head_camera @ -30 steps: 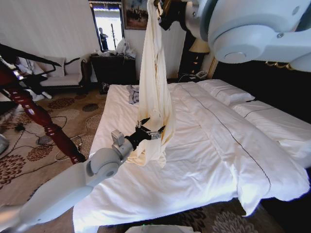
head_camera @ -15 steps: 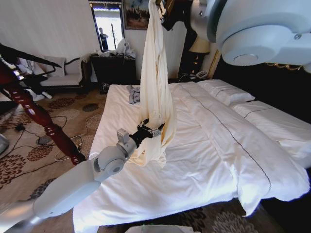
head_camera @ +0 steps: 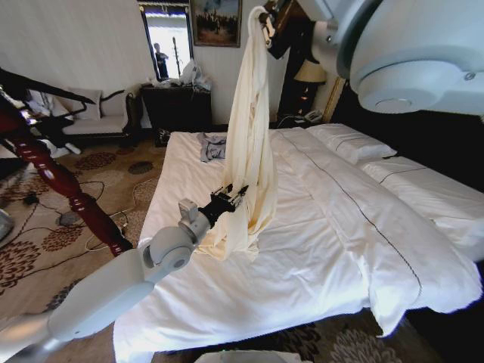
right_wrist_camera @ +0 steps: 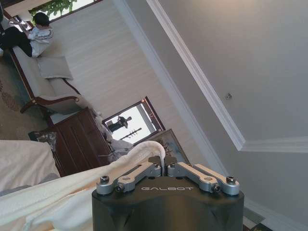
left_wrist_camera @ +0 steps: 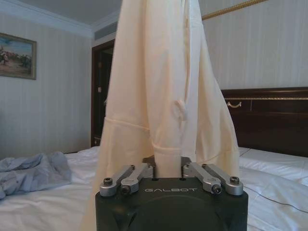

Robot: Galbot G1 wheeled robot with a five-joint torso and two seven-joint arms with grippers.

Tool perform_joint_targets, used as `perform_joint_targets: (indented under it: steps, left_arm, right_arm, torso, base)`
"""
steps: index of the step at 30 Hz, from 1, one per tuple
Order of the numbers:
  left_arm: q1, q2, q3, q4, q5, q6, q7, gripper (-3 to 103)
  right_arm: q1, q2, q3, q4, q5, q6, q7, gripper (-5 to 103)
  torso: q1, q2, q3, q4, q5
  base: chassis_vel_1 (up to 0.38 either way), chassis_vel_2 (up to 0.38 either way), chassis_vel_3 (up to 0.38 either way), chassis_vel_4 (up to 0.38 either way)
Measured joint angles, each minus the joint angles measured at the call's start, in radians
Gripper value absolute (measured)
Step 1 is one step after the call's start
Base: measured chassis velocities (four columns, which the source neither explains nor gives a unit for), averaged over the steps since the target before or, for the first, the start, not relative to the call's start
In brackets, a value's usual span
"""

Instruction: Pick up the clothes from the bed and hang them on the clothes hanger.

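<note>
The clothes (head_camera: 253,128), a long cream shirt, hang in a tall column above the bed (head_camera: 318,249), and their lower end (head_camera: 231,238) rests on the white sheet. My right gripper (head_camera: 268,23) is high up, shut on the top fold of the clothes (right_wrist_camera: 144,150). Lower down, my left gripper (head_camera: 233,192) is at the hanging part, closing around a sleeve cuff (left_wrist_camera: 168,156). The clothes hanger (head_camera: 38,85) shows as a thin black shape at the far left, above the wooden post.
A small grey-blue garment (head_camera: 212,146) lies near the foot of the bed. A thick reddish-brown post (head_camera: 68,193) slants over the carpet on the left. Cables (head_camera: 91,227) lie on the floor beside it. A sofa (head_camera: 94,121) and a dark cabinet (head_camera: 174,106) stand against the back wall.
My right gripper has carried the top of the clothes to the right, and the hanging column has followed. My left gripper has started to close on the sleeve.
</note>
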Motion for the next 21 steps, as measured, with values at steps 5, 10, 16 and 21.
perform_joint_targets:
  steps: [5, 10, 16, 21]
  left_arm:
    - [0.014, 0.025, -0.040, -0.013, 0.001, -0.017, 0.016, 3]
    - [0.018, 0.057, -0.103, -0.037, -0.024, -0.034, 0.043, 0]
    - [0.036, 0.131, -0.233, -0.095, -0.116, -0.040, 0.088, 0]
    - [0.043, 0.160, -0.304, -0.116, -0.179, -0.040, 0.094, 0]
  right_arm:
    - [0.006, 0.010, -0.004, 0.005, 0.002, 0.002, -0.006, 1]
    - [0.022, 0.035, 0.002, 0.040, 0.137, -0.006, 0.008, 1]
    - [0.068, 0.123, -0.054, 0.075, 0.196, -0.007, 0.000, 1]
    - [0.111, 0.186, -0.117, 0.098, 0.173, 0.010, -0.039, 1]
  torso:
    - [0.000, 0.000, 0.000, -0.0002, 0.0000]
    - [0.000, 0.000, 0.000, -0.0001, 0.0000]
    - [0.000, 0.000, 0.000, -0.0002, 0.0003]
    - [0.000, 0.000, 0.000, -0.0004, 0.0004]
  base:
    - [0.000, 0.000, 0.000, 0.000]
    - [0.000, 0.000, 0.000, 0.000]
    - [0.000, 0.000, 0.000, 0.000]
    - [0.000, 0.000, 0.000, 0.000]
